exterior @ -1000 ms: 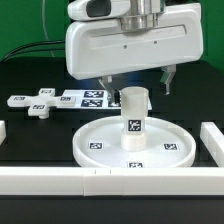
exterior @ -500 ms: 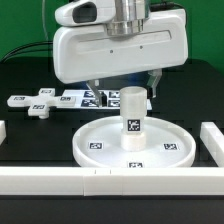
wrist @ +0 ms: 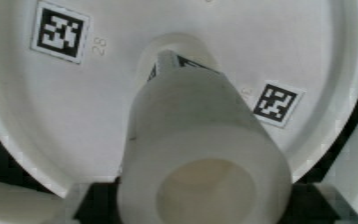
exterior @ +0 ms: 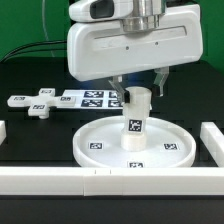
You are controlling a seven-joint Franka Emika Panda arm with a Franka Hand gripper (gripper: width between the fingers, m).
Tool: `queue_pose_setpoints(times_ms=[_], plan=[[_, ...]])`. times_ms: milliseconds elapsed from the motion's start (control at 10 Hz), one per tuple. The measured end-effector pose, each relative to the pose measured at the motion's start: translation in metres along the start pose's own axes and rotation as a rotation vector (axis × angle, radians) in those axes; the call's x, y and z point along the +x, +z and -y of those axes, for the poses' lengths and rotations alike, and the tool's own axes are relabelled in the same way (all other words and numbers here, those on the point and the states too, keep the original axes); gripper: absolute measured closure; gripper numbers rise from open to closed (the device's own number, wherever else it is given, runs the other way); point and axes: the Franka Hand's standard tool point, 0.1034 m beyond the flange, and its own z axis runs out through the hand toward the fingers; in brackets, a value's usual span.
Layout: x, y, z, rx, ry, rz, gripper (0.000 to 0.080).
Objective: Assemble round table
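Observation:
The large rimmed round disc (exterior: 100, 140) lies flat on the black table. The short thick cylinder (exterior: 135, 118) stands almost upright at its middle, with a tag on its side. My gripper (exterior: 138, 88) is closed on the cylinder's top, one finger on each side. In the wrist view the cylinder (wrist: 202, 140) fills the space between the dark fingers (wrist: 98, 196) above the tagged disc (wrist: 87, 110); my gripper (wrist: 208, 196) is centred on it. The cross-shaped piece (exterior: 38, 105) lies at the exterior view's left.
The marker board (exterior: 88, 97) lies behind the disc. White border blocks run along the front (exterior: 100, 182), at the exterior view's right (exterior: 212, 135) and at its left (exterior: 3, 130).
My gripper swung toward the exterior view's left half a second ago and has come back over the cylinder. The cylinder has tipped slightly toward the exterior view's right; the disc has stayed in place.

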Motion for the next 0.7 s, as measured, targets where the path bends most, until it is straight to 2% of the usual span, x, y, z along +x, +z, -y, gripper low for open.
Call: queue_pose_setpoints(times_ms=[300,700], plan=[[0.0,0.0,0.0001,0.001,0.021,-0.001,0.0399],[0.0005,0.0003,0.003,0.027,0.502,0.0,0.0397]])
